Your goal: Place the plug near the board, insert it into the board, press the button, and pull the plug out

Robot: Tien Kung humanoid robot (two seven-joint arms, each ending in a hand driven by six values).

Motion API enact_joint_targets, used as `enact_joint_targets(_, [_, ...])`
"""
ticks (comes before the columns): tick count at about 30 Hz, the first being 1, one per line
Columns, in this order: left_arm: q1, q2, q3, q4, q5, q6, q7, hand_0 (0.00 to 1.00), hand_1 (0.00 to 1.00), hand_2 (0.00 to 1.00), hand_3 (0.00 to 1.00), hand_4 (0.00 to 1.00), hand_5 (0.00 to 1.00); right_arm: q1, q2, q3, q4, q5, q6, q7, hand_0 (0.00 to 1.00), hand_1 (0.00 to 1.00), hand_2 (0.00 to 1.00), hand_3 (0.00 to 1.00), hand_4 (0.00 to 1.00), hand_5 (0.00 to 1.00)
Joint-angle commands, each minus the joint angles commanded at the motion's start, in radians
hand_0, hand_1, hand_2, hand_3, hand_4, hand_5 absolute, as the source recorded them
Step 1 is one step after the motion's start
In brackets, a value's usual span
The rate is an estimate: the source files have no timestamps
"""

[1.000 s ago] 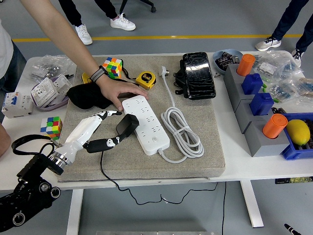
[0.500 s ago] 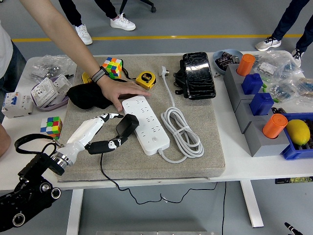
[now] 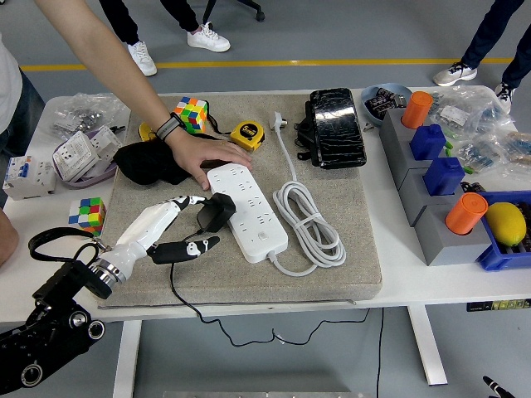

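At the far left of the white table (image 3: 398, 286), a white circuit-breaker box (image 3: 18, 177) is sitting beside a cluster of white wall sockets on a purple tray (image 3: 80, 154), with a small colourful puzzle cube (image 3: 88, 213) lying nearer the front edge. The robot's left hand (image 3: 170, 228), white-shelled with black joints, is reaching in from the lower left over the grey felt mat (image 3: 332, 278). Its fingers are loosely extended rather than clenched: the upper one is lying against the black power adapter plug (image 3: 216, 211), the lower one is stretching out just under it, and whether they are truly gripping the plug cannot be told. The plug is sitting tilted at the left long edge of the white multi-socket power strip (image 3: 247, 208), touching it, with its thin black cable (image 3: 178, 290) trailing down off the mat's front.

A person's hand (image 3: 197, 155), wearing a dark wristband, is pressing down on the far left end of the strip, next to a black cloth bundle (image 3: 148, 162). Behind it a larger colourful puzzle cube (image 3: 191, 113) and a yellow tape measure (image 3: 247, 133) are lying. The strip's coiled white cord (image 3: 309, 222) is resting on the mat to its right, and a glossy black pouch (image 3: 336, 128) is lying beyond. Further right, grey stepped blocks (image 3: 413, 182) are carrying orange and blue pegs, beside a blue bin holding a yellow lemon (image 3: 506, 222).
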Motion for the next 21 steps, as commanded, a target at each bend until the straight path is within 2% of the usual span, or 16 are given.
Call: enact_joint_targets(21, [-0.036,-0.004,0.029,0.001,0.005,-0.015,0.022,0.788,0.821,0.825,0.773,0.832,0.612,-0.001,0.0,0.006,0.002,-0.005,-0.003,0.002,0.569,0.644,0.625,0.554,0.977,0.549])
